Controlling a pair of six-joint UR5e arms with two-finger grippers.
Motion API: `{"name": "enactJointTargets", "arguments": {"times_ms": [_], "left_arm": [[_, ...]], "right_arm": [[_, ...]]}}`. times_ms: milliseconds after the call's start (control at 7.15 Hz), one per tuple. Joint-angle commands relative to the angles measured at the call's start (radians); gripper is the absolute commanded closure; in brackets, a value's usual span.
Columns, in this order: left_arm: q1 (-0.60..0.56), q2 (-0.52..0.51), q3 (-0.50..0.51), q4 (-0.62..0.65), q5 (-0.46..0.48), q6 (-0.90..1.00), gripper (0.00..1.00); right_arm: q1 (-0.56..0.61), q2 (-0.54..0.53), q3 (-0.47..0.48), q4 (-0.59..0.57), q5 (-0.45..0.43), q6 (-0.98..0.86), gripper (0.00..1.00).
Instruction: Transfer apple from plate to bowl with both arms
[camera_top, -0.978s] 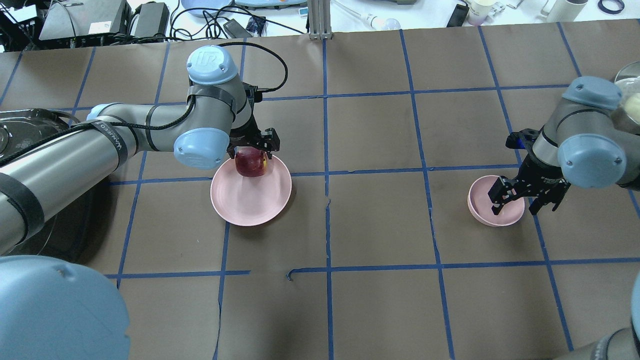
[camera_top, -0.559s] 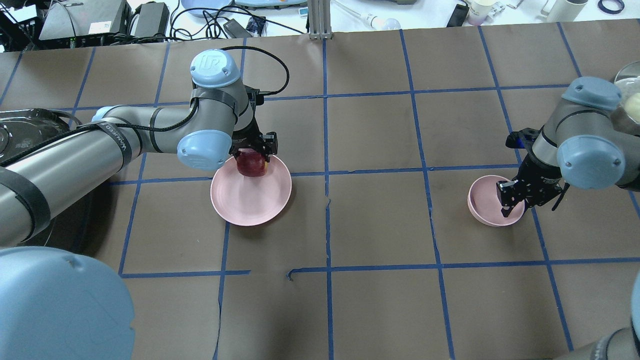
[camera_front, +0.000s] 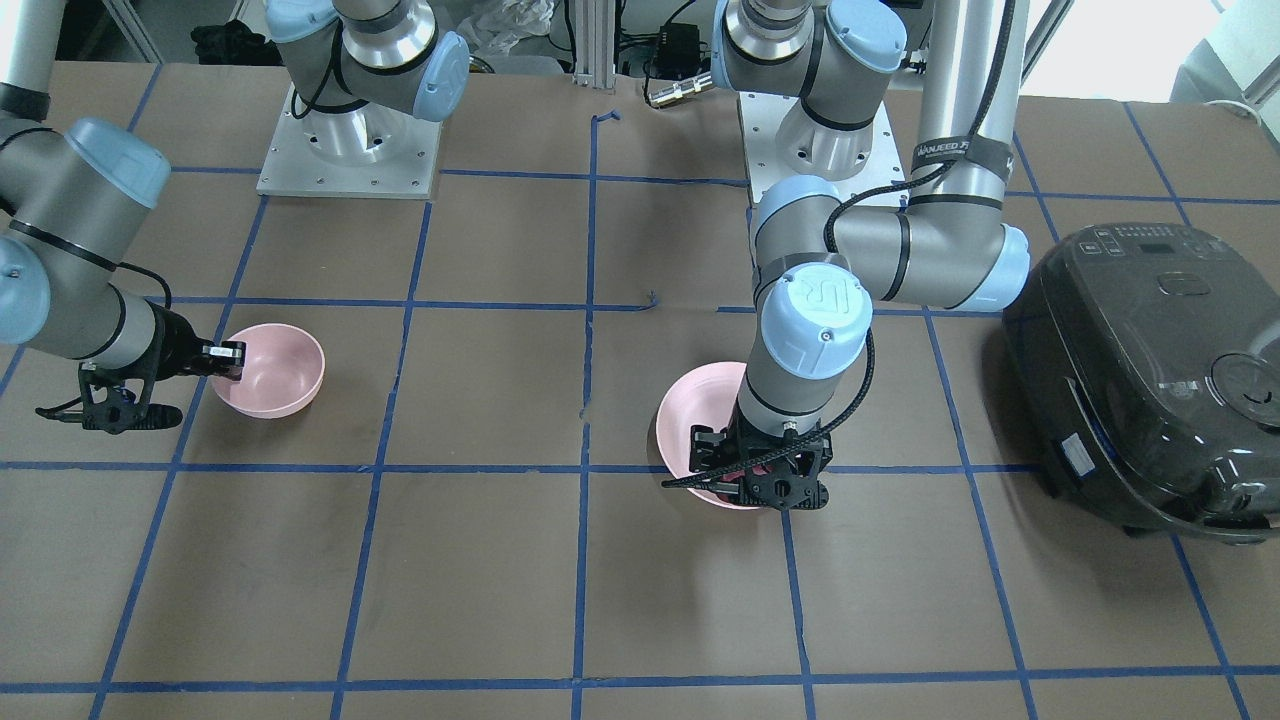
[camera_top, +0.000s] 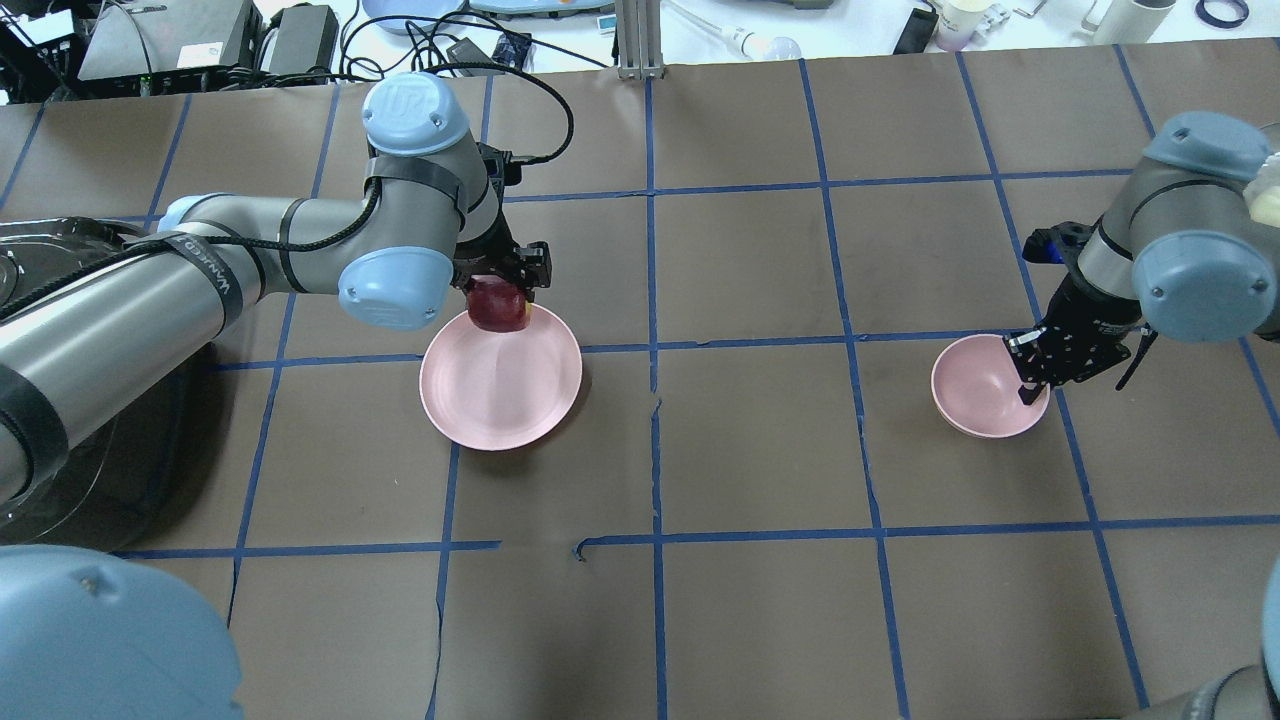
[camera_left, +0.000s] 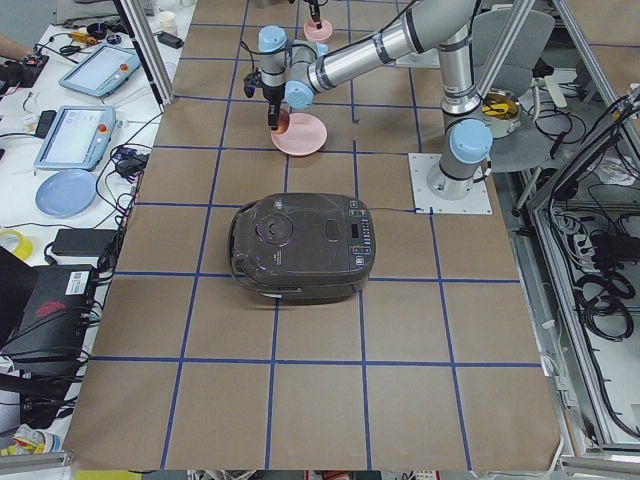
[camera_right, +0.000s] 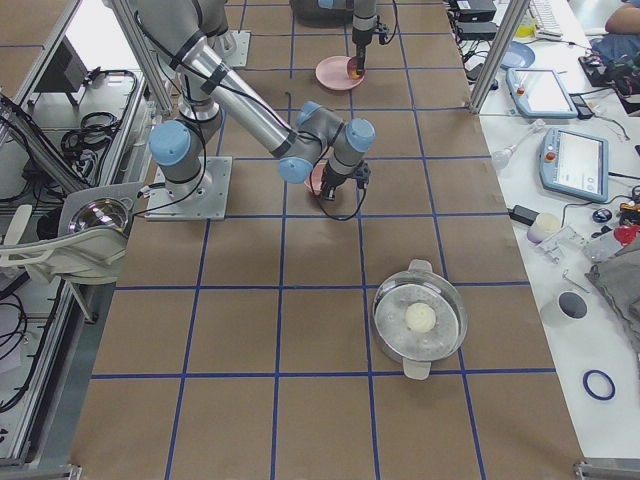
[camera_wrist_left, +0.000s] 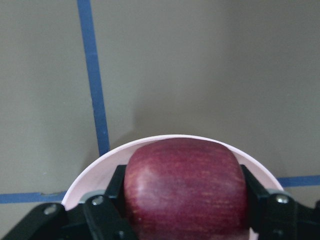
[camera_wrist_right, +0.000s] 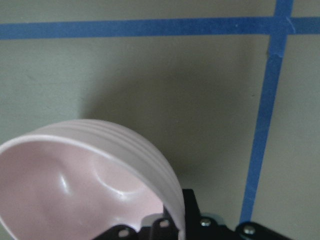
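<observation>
The dark red apple (camera_top: 498, 305) (camera_wrist_left: 186, 185) is between the fingers of my left gripper (camera_top: 499, 298) (camera_front: 764, 478), which is shut on it over the far edge of the plate (camera_top: 500, 385) (camera_front: 680, 425) (camera_wrist_left: 100, 164). I cannot tell whether the apple still touches the plate. My right gripper (camera_top: 1030, 378) (camera_front: 226, 360) is shut on the right rim of the small deep bowl (camera_top: 980, 385) (camera_front: 275, 365) (camera_wrist_right: 75, 170). In the right wrist view the bowl looks tilted, with a shadow under it.
A black rice cooker (camera_front: 1150, 370) (camera_left: 300, 235) stands on my left side next to the left arm. A metal pot with a glass lid (camera_right: 420, 318) sits on my far right. Cables, tablets and cups lie beyond the table's far edge.
Both grippers went from open to shut, the left on the apple, the right on the bowl's rim. The left gripper and apple shifted up toward the plate's far edge. The bowl shifted slightly.
</observation>
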Motion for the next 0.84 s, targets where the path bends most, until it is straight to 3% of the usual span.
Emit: {"name": "enactJointTargets", "arguments": {"times_ms": [0, 280, 559, 699], "left_arm": [[0.001, 0.028, 0.004, -0.01, 0.033, 0.002, 0.66], [0.021, 0.054, 0.003, -0.048, 0.033, 0.022, 0.66], [0.014, 0.101, -0.001, -0.093, 0.031, 0.022, 0.65], [0.018, 0.106, -0.011, -0.104, 0.036, 0.048, 0.66]], "right_arm": [[0.118, -0.009, -0.052, 0.146, 0.139, 0.154, 1.0], [0.247, 0.001, -0.035, 0.151, 0.18, 0.214, 1.0], [0.263, 0.021, 0.052, 0.079, 0.332, 0.233, 1.0], [0.263, 0.036, 0.071, 0.017, 0.328, 0.257, 1.0]]}}
